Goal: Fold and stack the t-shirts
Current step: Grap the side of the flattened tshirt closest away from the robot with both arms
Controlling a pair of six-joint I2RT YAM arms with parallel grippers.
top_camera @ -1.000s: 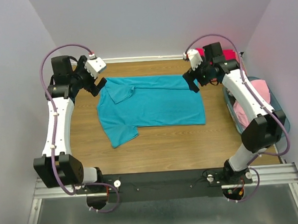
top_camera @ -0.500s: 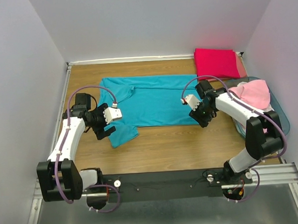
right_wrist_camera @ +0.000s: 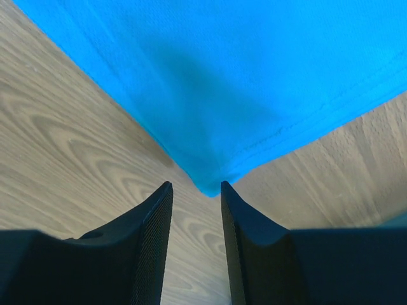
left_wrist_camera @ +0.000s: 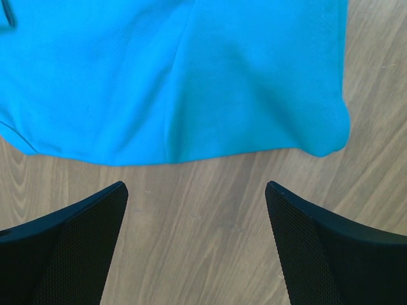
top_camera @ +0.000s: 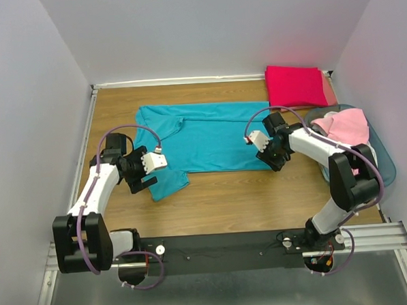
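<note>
Wooden table (top_camera: 219, 192), teal t-shirt (top_camera: 210, 142) spread flat, crimson shirt (top_camera: 294, 85) apparently folded, basket (top_camera: 390, 164)

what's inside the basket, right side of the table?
A heap of light pink cloth sits in the basket. Whatever lies under that heap is covered, and the right arm hides the basket's near part.

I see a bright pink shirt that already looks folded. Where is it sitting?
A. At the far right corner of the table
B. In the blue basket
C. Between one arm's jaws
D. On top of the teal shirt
A: the overhead view shows the folded crimson-pink shirt lying at the far right corner of the table, apart from the teal shirt spread in the middle.
</note>
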